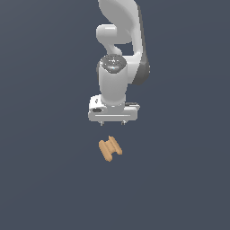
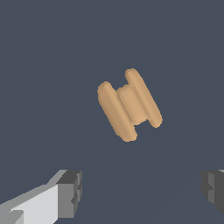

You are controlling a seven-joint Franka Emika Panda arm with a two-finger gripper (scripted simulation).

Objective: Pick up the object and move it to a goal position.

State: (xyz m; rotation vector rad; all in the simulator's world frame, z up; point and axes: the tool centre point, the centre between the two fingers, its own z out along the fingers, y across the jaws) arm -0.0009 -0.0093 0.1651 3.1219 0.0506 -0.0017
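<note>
Exterior view: we see the arm (image 1: 120, 49) pointing straight down, white end effector (image 1: 112, 122) above the tabletop (image 1: 40, 179). The object (image 1: 110, 148) lies on the tabletop just below the end effector in the picture, apart from it, nothing touching. It sits slightly toward the exterior view's left of the end effector's centre and is turned at an angle to it.

We can make out only short finger stubs under the end effector body here; the gap is hard to read from this view.

Wrist view: the object (image 2: 129, 104) is clear, tan-orange, spool-like, two long rounded ridges with a narrower block between them, notched at both ends. It lies diagonally on the tabletop (image 2: 43, 65).

Both fingertips (image 2: 70, 192) show at the frame edge, dark grey pads on light grey fingers, spread wide. End effector (image 2: 142, 190) is open and holds nothing. The object is not between the fingers; it sits off to one side of the line joining them, well clear of both pads.
</note>
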